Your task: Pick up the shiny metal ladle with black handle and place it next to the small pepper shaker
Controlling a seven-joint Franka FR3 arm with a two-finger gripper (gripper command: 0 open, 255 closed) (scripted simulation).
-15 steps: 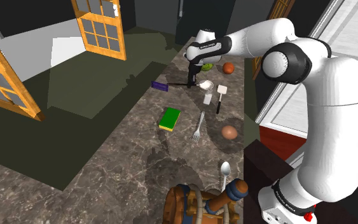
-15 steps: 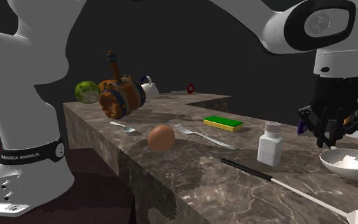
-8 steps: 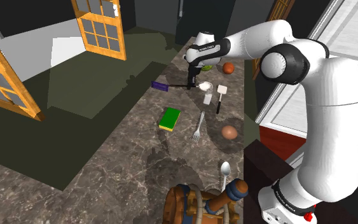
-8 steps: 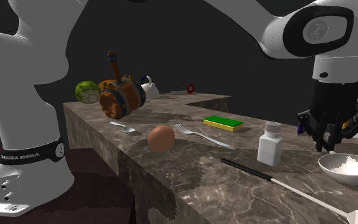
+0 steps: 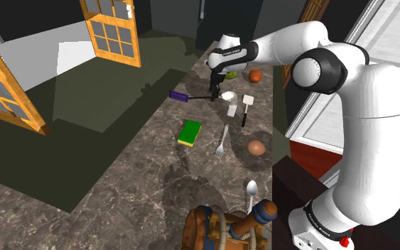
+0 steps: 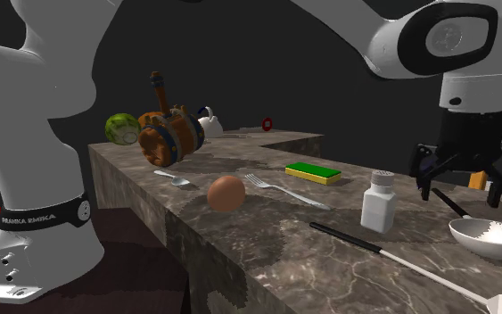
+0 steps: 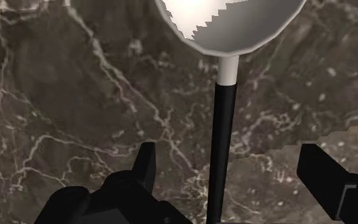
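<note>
Gripper [image 6: 460, 194] hangs low over the ladle [image 7: 224, 127], fingers [image 7: 147, 164] spread either side of its black handle, not touching. Ladle lies on the surface [image 6: 267, 234], bowl near the shaker [image 6: 379, 203].

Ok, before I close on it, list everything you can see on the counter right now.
ladle: one, pale bowl and black handle, lying on the counter between the fingers, untouched
pepper shaker: one, white, upright beside the ladle's bowl
spatula: one, white blade and black handle, by the shaker
sponge: one, green, mid-counter
fork: one, grey, next to the sponge
egg: one, brown, near the counter's edge
spoon: one, grey, near the barrel
barrel: one, brown wood, at the stand's end
arm: one, white
gripper: one, black, open, straddling the ladle's handle
</note>
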